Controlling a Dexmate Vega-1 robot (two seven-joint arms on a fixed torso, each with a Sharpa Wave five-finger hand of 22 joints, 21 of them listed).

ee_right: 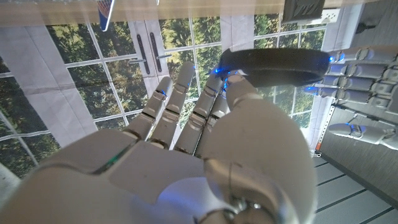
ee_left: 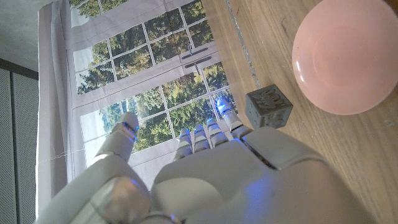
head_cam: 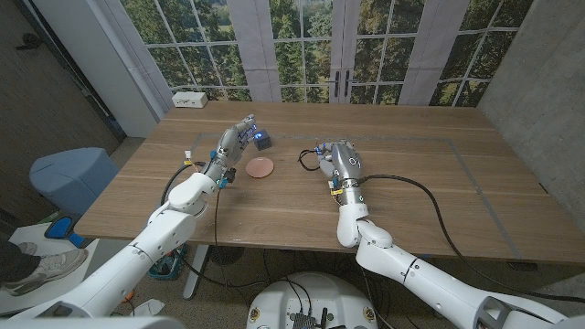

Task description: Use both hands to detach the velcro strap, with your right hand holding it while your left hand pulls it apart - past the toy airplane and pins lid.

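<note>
The black velcro strap [head_cam: 308,158] curves as a loop [ee_right: 273,65] at the fingertips of my right hand [head_cam: 340,162], which pinches one end of it a little above mid-table. My right hand's back [ee_right: 186,162] sits in the foreground of the right wrist view. My left hand [head_cam: 234,140] reaches out to the left of the strap with fingers [ee_left: 205,134] spread and holding nothing. The round pink pins lid [head_cam: 261,167] lies on the table between the two hands, beside my left hand [ee_left: 249,180]. A small blue and red object [ee_right: 104,11], perhaps the toy airplane, shows on the table's far part.
A dark grey cube [ee_left: 268,107] stands just past my left fingertips, next to the pink lid [ee_left: 345,56]; it also shows as a dark block [head_cam: 262,139]. A white box [head_cam: 190,99] sits at the table's far left corner. Windows rise behind the table.
</note>
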